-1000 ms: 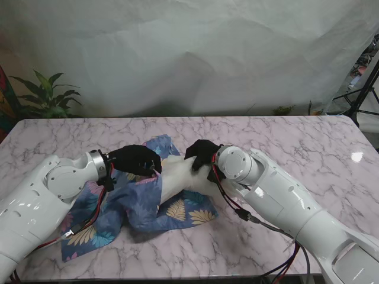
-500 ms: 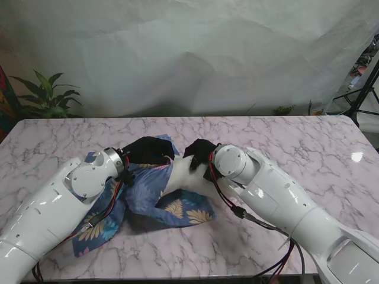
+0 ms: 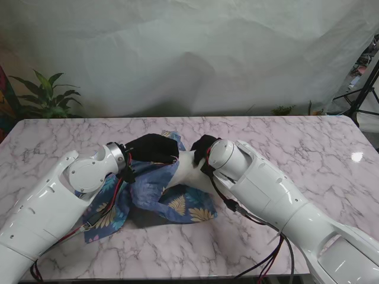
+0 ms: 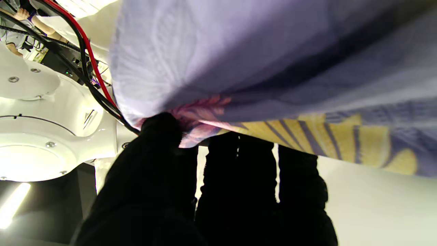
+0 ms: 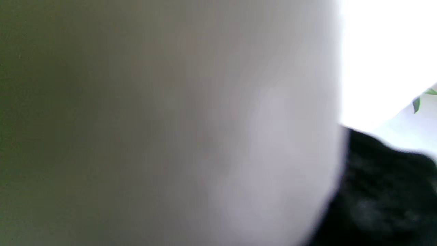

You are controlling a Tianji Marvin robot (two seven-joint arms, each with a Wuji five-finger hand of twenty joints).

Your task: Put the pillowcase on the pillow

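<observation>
On grey-veined marble table [image 3: 308, 142], pillowcase [image 3: 148, 195] — grey backdrop [image 3: 195, 53]

Blue leaf-print pillowcase [image 3: 172, 201], rumpled on marble table, partly drawn over white pillow [image 3: 188, 170]; pillow's middle still bare.

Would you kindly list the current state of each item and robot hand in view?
Pillowcase: crumpled, partly drawn over the pillow, one edge lifted.
Pillow: white, partly covered, one end exposed.
Left robot hand: shut on the pillowcase.
Right robot hand: against the pillow's exposed end; grip hidden.
</observation>
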